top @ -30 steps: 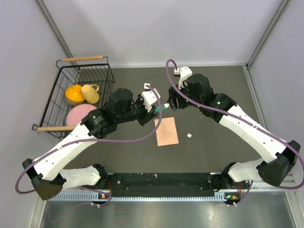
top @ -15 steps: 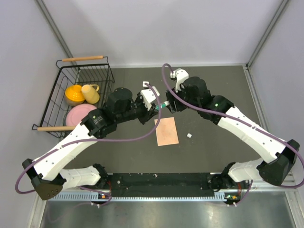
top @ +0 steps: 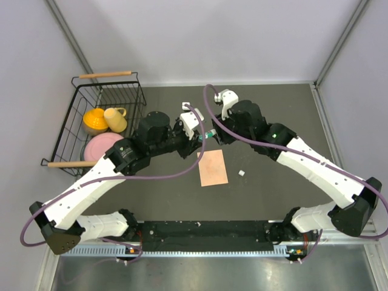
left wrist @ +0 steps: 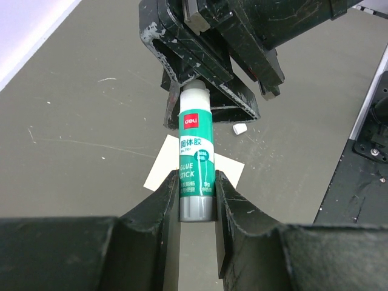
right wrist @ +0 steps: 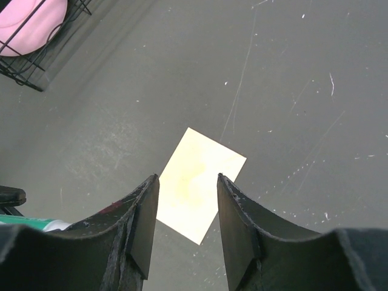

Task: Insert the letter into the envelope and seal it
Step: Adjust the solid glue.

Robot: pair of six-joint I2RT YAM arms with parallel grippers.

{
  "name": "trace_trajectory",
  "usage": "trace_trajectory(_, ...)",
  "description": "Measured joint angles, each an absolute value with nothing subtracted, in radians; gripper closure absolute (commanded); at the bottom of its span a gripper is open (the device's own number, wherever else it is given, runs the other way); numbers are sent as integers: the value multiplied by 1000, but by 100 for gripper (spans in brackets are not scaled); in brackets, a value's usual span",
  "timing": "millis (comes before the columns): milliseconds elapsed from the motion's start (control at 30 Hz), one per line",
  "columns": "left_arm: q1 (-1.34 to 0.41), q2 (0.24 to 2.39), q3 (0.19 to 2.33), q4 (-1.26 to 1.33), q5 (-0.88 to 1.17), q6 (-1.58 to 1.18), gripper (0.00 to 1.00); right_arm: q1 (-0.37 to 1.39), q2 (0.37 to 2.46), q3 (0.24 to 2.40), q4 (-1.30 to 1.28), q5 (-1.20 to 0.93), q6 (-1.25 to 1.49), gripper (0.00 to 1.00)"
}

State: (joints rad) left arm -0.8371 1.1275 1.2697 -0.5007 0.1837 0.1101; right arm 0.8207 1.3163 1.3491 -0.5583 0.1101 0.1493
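Note:
The peach envelope (top: 213, 168) lies flat on the dark table, and it also shows in both wrist views (left wrist: 162, 173) (right wrist: 200, 182). The letter is out of view. My left gripper (top: 200, 137) (left wrist: 195, 179) hangs above the envelope's far end, shut on the grey base of a green-and-white glue stick (left wrist: 195, 157) (top: 208, 134). My right gripper (top: 217, 134) (right wrist: 185, 179) faces it, its dark fingers (left wrist: 209, 57) right at the stick's white top end. It stands open, with only the envelope showing between its jaws. The stick's end (right wrist: 36, 223) shows beside its left finger.
A small white cap (top: 241, 173) (left wrist: 240, 128) lies on the table right of the envelope. At the left stands a black wire basket (top: 79, 109) holding a yellow bowl (top: 94, 120), a cup (top: 115, 118) and a pink plate (top: 102, 145) (right wrist: 33, 18).
My right gripper has moved left to the glue stick's top end and its jaws have narrowed somewhat. The left gripper has kept its hold and place.

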Motion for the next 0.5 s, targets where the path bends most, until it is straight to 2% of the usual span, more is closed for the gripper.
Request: trace_trajectory(500,-835,1158,1270,-491,206,50,100,839,1321,1357,-600,150,183,69)
